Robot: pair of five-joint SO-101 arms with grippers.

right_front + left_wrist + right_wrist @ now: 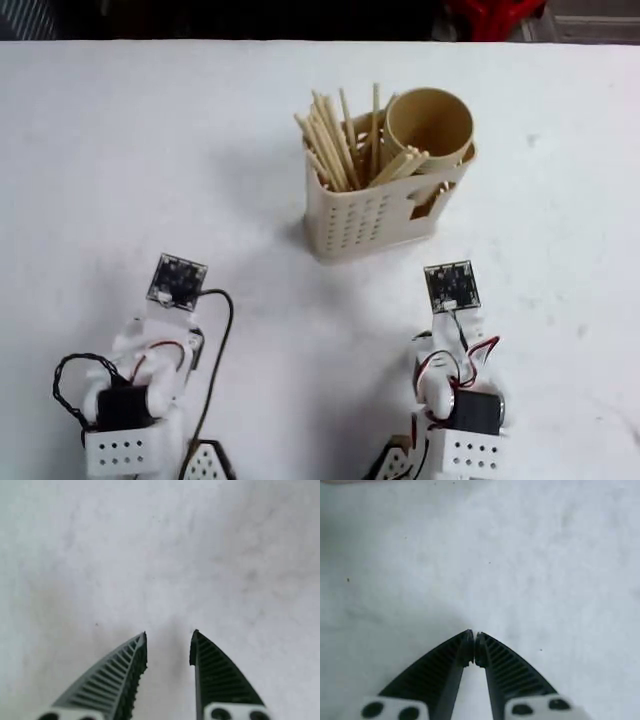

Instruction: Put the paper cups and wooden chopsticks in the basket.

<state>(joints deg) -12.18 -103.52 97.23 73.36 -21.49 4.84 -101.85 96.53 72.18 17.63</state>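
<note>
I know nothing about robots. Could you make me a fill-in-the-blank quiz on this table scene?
The tan paper cup sits in the cream slotted plastic ____.
Beside the cup stands a bundle of thin wooden ____.
The left gripper is open; the right gripper is ____.
Missing words: basket; chopsticks; shut.

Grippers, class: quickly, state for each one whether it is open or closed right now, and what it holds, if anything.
Left gripper: open, holding nothing.
Right gripper: closed, holding nothing.
</note>
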